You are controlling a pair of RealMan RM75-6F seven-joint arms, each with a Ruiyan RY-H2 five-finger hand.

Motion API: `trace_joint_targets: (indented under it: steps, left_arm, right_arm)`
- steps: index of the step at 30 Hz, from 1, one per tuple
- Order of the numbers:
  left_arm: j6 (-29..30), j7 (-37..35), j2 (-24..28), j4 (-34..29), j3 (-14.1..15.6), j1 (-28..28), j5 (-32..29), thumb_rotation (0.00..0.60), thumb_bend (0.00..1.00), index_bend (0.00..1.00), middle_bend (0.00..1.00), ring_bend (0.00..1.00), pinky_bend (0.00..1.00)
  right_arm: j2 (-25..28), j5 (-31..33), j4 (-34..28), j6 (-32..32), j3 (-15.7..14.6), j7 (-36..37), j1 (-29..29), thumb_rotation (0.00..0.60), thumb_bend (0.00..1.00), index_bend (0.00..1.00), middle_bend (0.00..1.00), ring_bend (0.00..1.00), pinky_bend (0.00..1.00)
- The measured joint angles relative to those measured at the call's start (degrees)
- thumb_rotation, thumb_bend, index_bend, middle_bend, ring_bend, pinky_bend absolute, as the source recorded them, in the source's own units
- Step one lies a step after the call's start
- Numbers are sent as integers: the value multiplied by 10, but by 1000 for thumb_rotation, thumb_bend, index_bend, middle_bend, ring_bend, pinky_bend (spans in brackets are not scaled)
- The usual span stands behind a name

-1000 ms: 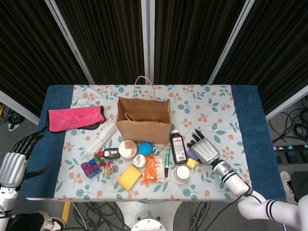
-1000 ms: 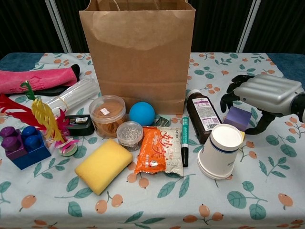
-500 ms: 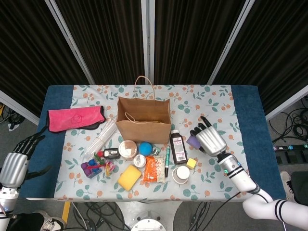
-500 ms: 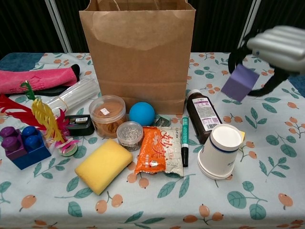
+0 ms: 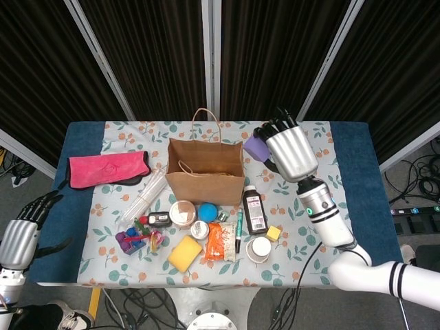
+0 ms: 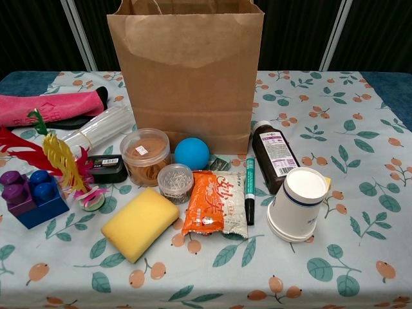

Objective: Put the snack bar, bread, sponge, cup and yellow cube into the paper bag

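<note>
Now raised right of the paper bag (image 5: 205,168): right hand (image 5: 289,151), fingers (image 5: 273,128) clamped on a purple block (image 5: 255,146). Before the bag on the desk (image 5: 347,172): sponge (image 5: 185,253), cup (image 5: 259,249), yellow cube (image 5: 273,233). Far left, left hand (image 5: 20,234), fingers apart, empty.

Yellow sponge (image 6: 140,223), brown paper bag (image 6: 187,71)

A wall of black pleated curtain (image 5: 144,55) stands behind, crossed by slanting pale metal poles (image 5: 102,60). The blue-edged table (image 5: 350,172) wears a floral white tablecloth (image 5: 302,155). Grey floor (image 5: 405,185) at right carries black cables (image 5: 416,168), perhaps leading to a power strip.
</note>
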Motion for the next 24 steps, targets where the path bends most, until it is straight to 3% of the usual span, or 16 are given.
trace_joint_targets:
  steps: [7,10,13,16,24]
  left_arm:
    - [-2,-10,-3,15,-5,-3,-6,600,157,201,230,177,222]
    - [-3,-16,-3,20,-7,-2,-10,600,157,201,230,177,222]
    - [-3,-18,-4,22,-7,-2,-11,600,157,201,230,177,222]
    - [-3,-18,-4,22,-7,-2,-10,600,157,201,230,176,222]
    - [0,-13,-1,15,-7,-3,-6,600,157,201,230,177,221]
  right_arm:
    - [-98,93,23,-5,15,-82,90,600,164,531,475,298,128]
    - [-115,99,34,2,15,-95,108,600,124,453,424,234,88]
    - [-115,113,32,2,15,-98,112,600,19,240,273,74,8]
    - [-107,129,21,-1,14,-95,114,600,0,98,171,0,0]
    - [-80,130,-2,8,11,-59,104,600,0,53,144,0,0]
